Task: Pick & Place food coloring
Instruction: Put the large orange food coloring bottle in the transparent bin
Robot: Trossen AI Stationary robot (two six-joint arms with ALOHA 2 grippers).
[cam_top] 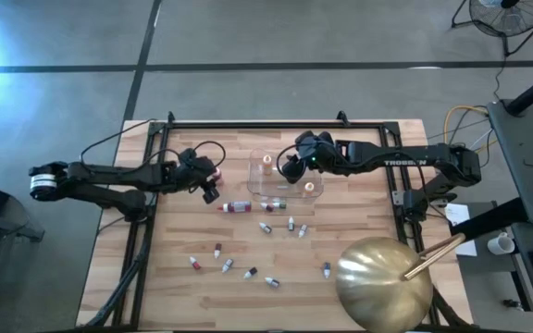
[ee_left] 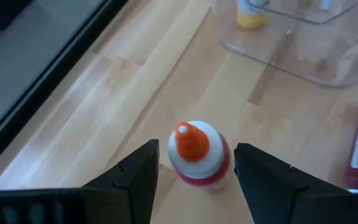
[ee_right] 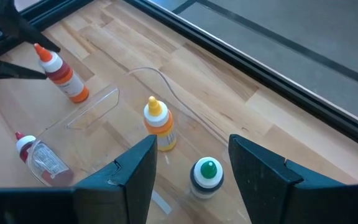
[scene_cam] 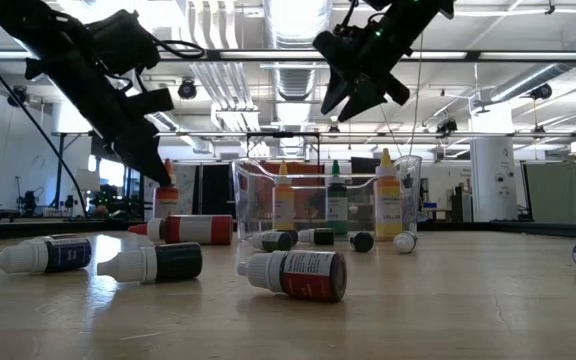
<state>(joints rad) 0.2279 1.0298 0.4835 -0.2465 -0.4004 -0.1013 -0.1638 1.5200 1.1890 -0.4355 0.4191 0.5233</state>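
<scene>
Where left claw [ee_left: 194,180] gapes, orange-capped bottle [ee_left: 197,154] stands between.

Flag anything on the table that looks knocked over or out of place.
Most food coloring bottles lie tipped on the bare wood, scattered in front of the clear tub; only three stand upright inside it. One orange-capped bottle stands outside, between the left claw's open fingers.

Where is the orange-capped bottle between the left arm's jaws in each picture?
High view: the orange-capped bottle sits left of the clear tub.
Low view: standing left of the tub.
Left wrist view: between the open jaws.
Right wrist view: beyond the tub's wall.
Shared landmark: the clear tub.
</scene>
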